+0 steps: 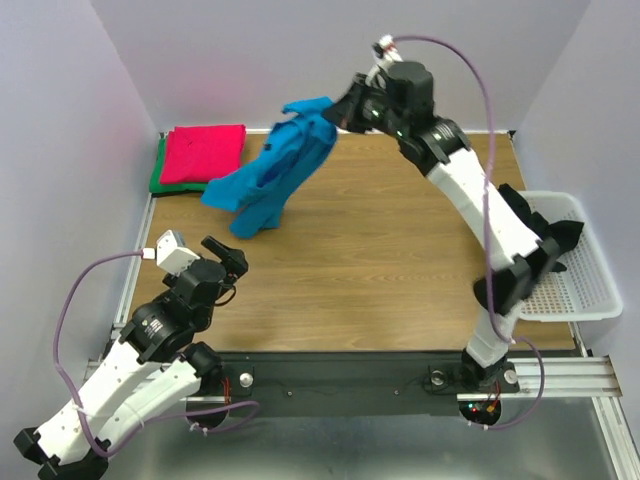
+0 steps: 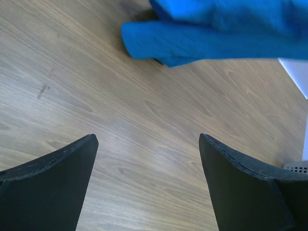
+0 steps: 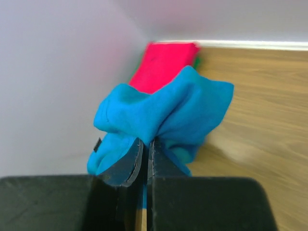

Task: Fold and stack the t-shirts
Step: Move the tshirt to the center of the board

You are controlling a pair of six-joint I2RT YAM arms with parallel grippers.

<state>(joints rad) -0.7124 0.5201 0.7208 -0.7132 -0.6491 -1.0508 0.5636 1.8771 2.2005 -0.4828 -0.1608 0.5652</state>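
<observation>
The bright blue t-shirt (image 1: 277, 170) hangs crumpled from my right gripper (image 1: 343, 112), which is shut on its upper edge high over the table's far side; its lower end touches the wood. In the right wrist view the jaws pinch the blue t-shirt (image 3: 163, 110) at my right gripper (image 3: 146, 142). At the far left corner the pinkish red t-shirt (image 1: 203, 152) lies folded on top of the folded green t-shirt (image 1: 157, 178). My left gripper (image 1: 226, 262) stands open and empty low over the near left of the table, seen also as my left gripper (image 2: 148, 139) with the blue t-shirt (image 2: 216, 29) ahead.
A white mesh basket (image 1: 570, 262) hangs off the table's right edge beside the right arm. Pale walls close the table at the back and left. Bare wood (image 1: 370, 260) lies between the two arms.
</observation>
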